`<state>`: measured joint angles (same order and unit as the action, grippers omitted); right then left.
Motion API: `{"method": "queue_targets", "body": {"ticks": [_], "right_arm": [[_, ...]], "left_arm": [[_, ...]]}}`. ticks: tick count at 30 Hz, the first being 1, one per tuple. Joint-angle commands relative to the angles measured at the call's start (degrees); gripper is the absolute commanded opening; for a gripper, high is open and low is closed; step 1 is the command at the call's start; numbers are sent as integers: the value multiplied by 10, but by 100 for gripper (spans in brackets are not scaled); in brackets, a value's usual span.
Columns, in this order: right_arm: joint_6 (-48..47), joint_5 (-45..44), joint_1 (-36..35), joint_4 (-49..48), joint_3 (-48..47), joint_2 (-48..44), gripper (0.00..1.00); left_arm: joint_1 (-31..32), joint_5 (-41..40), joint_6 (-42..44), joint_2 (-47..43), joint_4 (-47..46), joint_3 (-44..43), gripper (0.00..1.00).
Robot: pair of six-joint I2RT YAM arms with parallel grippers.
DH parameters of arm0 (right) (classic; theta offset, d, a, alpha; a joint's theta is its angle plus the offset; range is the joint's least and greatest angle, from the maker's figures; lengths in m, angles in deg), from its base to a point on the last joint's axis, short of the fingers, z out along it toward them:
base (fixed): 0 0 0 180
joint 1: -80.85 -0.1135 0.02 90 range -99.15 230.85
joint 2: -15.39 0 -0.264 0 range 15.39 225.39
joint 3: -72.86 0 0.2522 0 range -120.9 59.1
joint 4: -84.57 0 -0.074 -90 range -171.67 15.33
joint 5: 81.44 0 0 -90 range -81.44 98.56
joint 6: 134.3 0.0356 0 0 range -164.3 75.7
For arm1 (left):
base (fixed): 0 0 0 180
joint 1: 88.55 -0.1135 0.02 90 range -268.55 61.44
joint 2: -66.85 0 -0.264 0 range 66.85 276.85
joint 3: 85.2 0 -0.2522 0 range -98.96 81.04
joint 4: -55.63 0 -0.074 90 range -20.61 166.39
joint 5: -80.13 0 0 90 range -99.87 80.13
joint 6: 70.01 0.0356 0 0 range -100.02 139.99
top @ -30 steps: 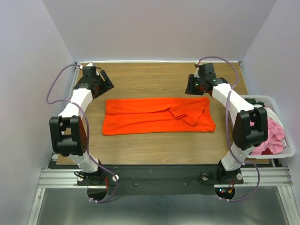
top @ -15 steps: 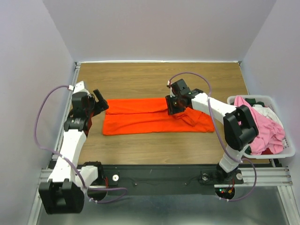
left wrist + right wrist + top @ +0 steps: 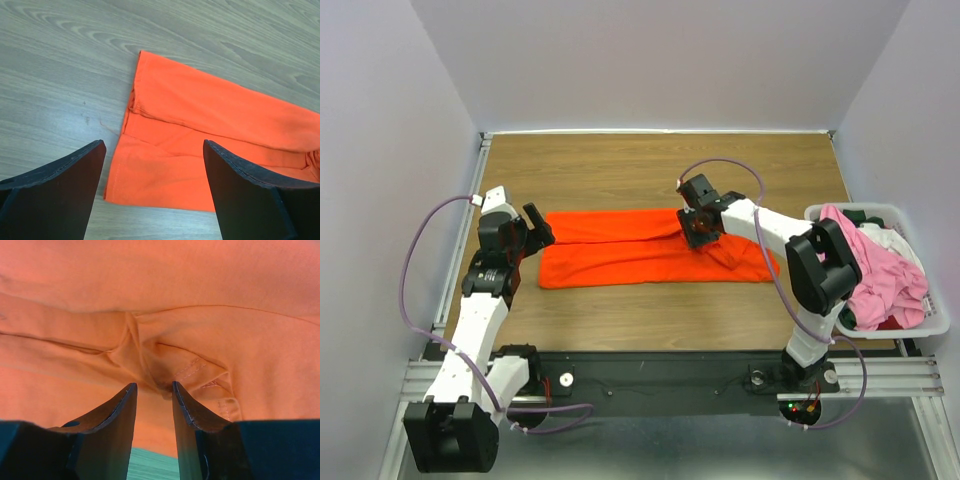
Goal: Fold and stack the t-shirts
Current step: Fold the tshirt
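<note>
Right gripper point(image 3: 152, 386) hung just over a fold of the orange t-shirt point(image 3: 620, 262), jaws narrow; left gripper point(image 3: 152, 145) hung spread wide at its 9 o'clock end.

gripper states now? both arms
Left gripper: open, empty, above one end of the orange t-shirt.
Right gripper: nearly closed, empty, just over a bunched fold of the orange t-shirt.

We are finding no lettering, label, brand, number or sign that can be read in any view. The orange t-shirt point(image 3: 620, 262) is showing only plain cloth and stitching.
</note>
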<state>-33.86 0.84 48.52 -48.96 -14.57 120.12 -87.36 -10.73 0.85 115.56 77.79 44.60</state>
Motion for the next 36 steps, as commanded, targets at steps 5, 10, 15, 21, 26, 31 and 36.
{"method": "queue_targets", "body": {"ticks": [5,10,15,21,26,31,36], "right_arm": [[-15,-35,-10,14,-19,13,40],[-16,-40,-11,15,-20,15,29],[-16,-43,-18,17,-25,18,1],[11,-29,-37,39,-56,14,1],[75,-9,-45,59,-83,26,2],[123,41,-50,62,-94,47,11],[134,71,-53,63,-97,49,29]], "left_arm": [[2,-5,9,2,-37,0,90],[2,-1,9,4,-39,1,90],[2,0,10,6,-40,1,90],[2,2,9,8,-42,1,89],[2,2,10,10,-42,1,89],[2,6,9,15,-42,1,89],[3,35,5,23,-44,2,89]]}}
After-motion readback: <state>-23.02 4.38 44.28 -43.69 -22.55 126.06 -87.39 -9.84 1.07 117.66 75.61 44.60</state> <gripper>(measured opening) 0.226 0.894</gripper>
